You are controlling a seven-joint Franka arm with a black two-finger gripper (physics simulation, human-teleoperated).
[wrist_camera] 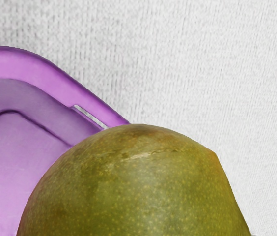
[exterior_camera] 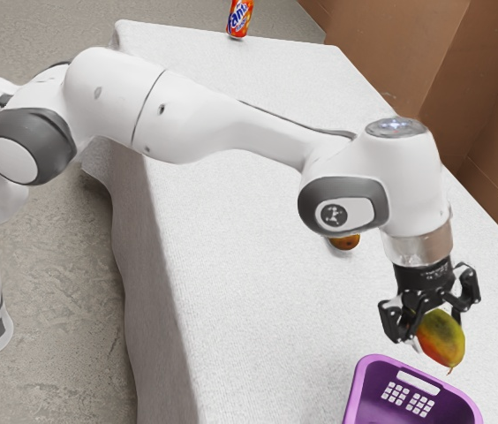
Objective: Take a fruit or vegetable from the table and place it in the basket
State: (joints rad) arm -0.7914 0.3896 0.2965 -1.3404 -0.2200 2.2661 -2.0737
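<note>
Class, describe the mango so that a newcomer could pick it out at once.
Find the white arm reaching over the table, and follow it to the black gripper near the purple basket. The mango is the fruit held there, red, yellow and green. Unlike it, the orange-brown fruit lies on the table, partly hidden by the arm.
</note>
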